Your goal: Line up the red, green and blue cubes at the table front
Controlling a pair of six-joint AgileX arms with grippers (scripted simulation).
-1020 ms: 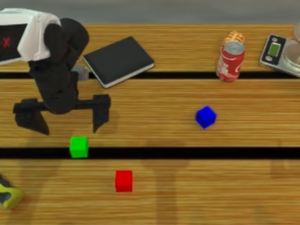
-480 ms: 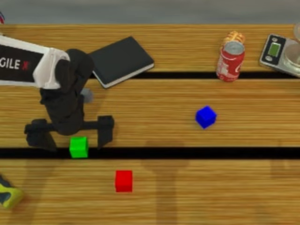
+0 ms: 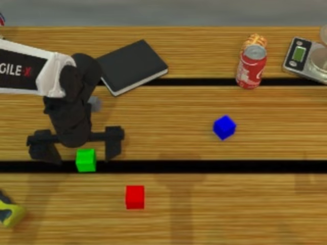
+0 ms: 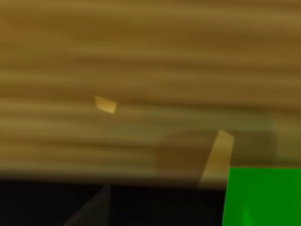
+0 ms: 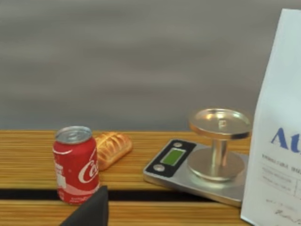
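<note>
The green cube [image 3: 86, 160] sits on the black gap between planks at the left. My left gripper [image 3: 79, 145] hangs low over it, open wide, one finger on each side of the cube and not touching it. In the left wrist view the green cube [image 4: 263, 197] is close up, with one dark finger [image 4: 91, 212] beside it. The red cube [image 3: 135, 197] rests on the table front [image 3: 230, 214]. Further right, the blue cube [image 3: 224, 127] lies on the middle plank. My right arm is out of the top view; one finger [image 5: 93, 212] shows, nothing held.
A black book [image 3: 132, 66] lies behind the left arm. At the back right stand a red soda can [image 3: 251, 66], a bread roll [image 3: 255, 40] and a kitchen scale [image 3: 305, 56]. A white bag [image 5: 277, 141] stands by the scale. A yellow object [image 3: 7, 212] lies front left.
Over the last second my left gripper came down and forward until its open fingers flanked the green cube. In the last half second it barely moved. The cubes stayed put.
</note>
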